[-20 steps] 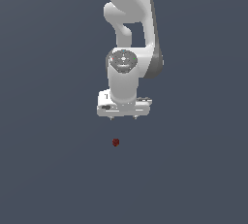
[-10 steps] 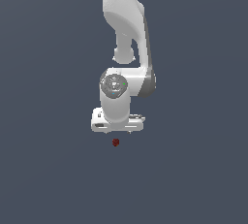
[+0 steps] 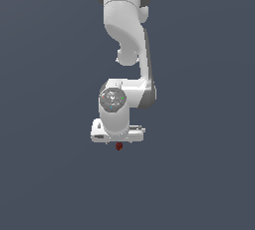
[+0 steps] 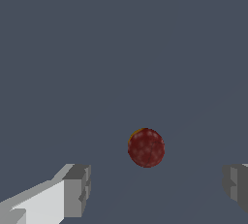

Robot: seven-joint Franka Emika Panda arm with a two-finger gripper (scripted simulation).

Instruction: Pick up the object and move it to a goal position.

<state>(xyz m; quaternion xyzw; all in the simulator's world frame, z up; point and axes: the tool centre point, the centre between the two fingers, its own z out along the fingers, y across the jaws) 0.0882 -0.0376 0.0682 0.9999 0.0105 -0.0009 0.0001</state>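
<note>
A flat, plain slate-grey surface (image 3: 45,184) fills both camera views.

In the exterior view this dull blue-grey ground runs evenly to every edge, with no seams, markings or texture to be seen. In the wrist view the same flat grey surface (image 4: 97,48) takes up nearly the whole picture, uniform in tone, with only a faint change of shade towards one side. No edge or border of it shows in either view.

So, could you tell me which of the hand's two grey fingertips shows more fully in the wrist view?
The fingertip with the white finger body attached; the other fingertip is cut off by the picture edge. The small dark red ball sits between them.
</note>
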